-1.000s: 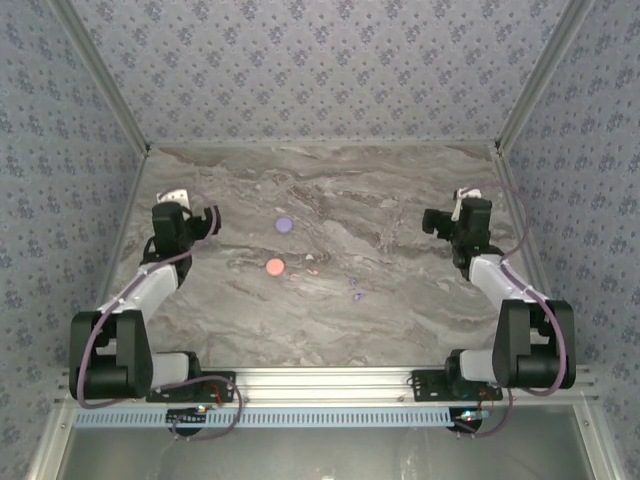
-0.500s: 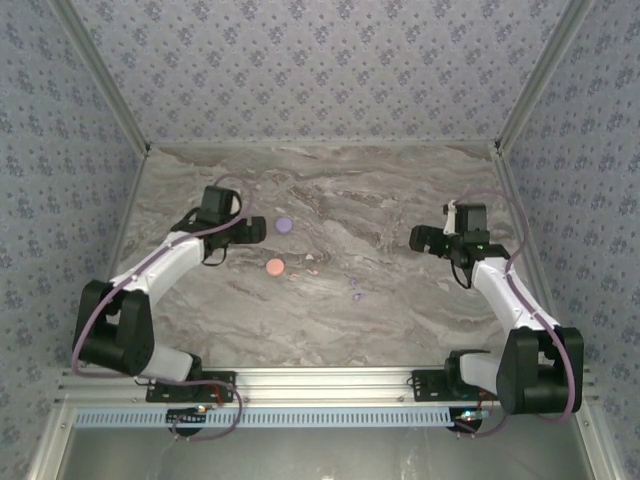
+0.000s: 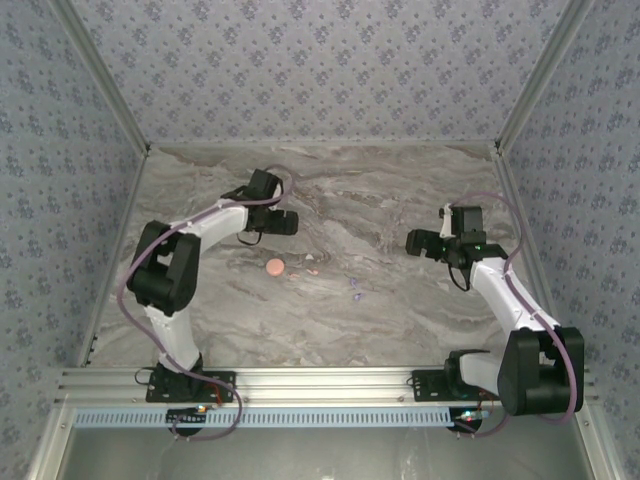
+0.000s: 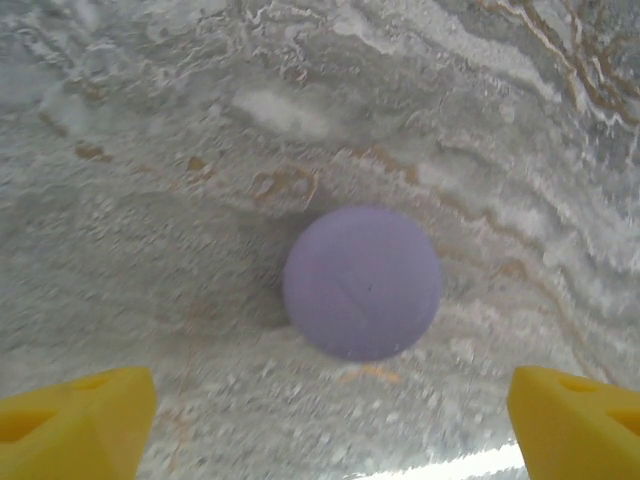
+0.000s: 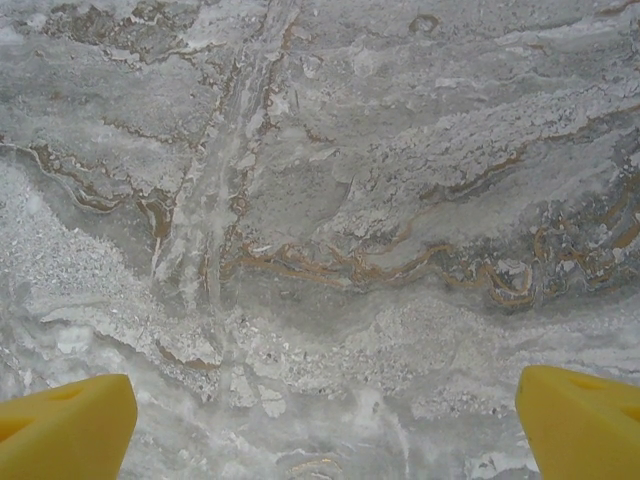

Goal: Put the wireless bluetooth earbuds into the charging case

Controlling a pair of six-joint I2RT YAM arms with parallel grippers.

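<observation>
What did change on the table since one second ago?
The left gripper swung right, now open over the purple disc, holding nothing. The right gripper moved slightly left, open. The salmon-pink disc and the earbuds stayed put.

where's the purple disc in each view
top external: beneath the left gripper, left of centre, hidden by it
left wrist: purple disc mid-frame, ahead of the yellow fingertips
right wrist: bare marble ahead of the right gripper
shared: the veined marble table
</observation>
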